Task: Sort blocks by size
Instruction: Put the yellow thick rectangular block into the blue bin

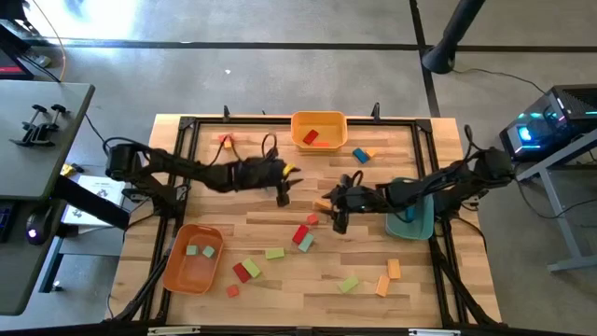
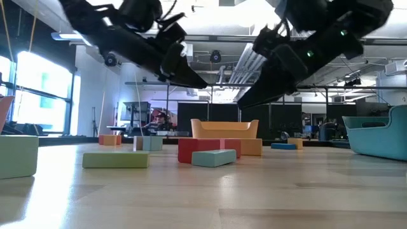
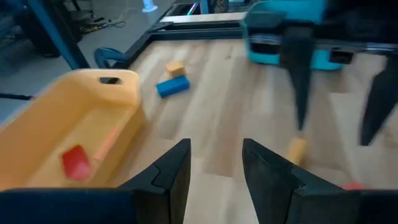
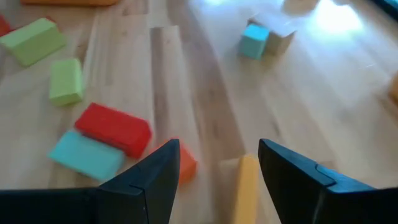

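Hovering over the worktop middle, left claw and right claw both spread and empty, getting ready to grab blocks for sorting.

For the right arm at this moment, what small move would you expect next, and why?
Probably a short descent to close on the small orange block. The right gripper hangs open above the table with that block between its fingers, beside the red block and teal block. The left gripper hovers empty near the yellow tray.

Three trays, roughly eighteen blocks, two arms
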`<state>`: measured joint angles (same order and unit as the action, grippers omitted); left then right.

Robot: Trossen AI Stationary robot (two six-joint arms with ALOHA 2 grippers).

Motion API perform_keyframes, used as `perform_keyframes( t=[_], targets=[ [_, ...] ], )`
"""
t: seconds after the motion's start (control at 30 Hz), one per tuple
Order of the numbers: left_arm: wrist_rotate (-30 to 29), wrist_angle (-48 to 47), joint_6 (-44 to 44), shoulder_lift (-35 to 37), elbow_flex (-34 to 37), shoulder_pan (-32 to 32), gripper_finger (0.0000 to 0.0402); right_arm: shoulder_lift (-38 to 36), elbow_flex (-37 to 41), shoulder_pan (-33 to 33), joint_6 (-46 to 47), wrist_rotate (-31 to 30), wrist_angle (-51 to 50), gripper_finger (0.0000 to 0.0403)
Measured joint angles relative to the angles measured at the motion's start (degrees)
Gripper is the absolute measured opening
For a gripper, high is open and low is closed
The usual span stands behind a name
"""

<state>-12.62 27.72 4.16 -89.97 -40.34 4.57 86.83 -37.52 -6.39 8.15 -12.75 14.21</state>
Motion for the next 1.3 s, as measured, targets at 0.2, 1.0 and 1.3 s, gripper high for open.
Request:
perform_keyframes(
  t=[0.2, 1.0, 1.3],
  targets=[
    [-4.7, 2.21, 0.41, 0.21, 1.27, -4.23, 0.0129, -0.3, -11.86, -4.38, 4.21, 7.53, -31.12, 0.0215],
    [-7.79, 0.93, -1.54, 0.12, 1.27, -6.79, 0.0129, -0.3, -19.76, -44.51, 105.78, 4.7, -71.27, 0.0215],
    [-7.79, 0.37, 0.38, 0.08, 1.27, -6.63, 0.0129, 0.45, -19.76, -47.45, 119.43, 3.32, -75.68, 0.0215]
  ],
)
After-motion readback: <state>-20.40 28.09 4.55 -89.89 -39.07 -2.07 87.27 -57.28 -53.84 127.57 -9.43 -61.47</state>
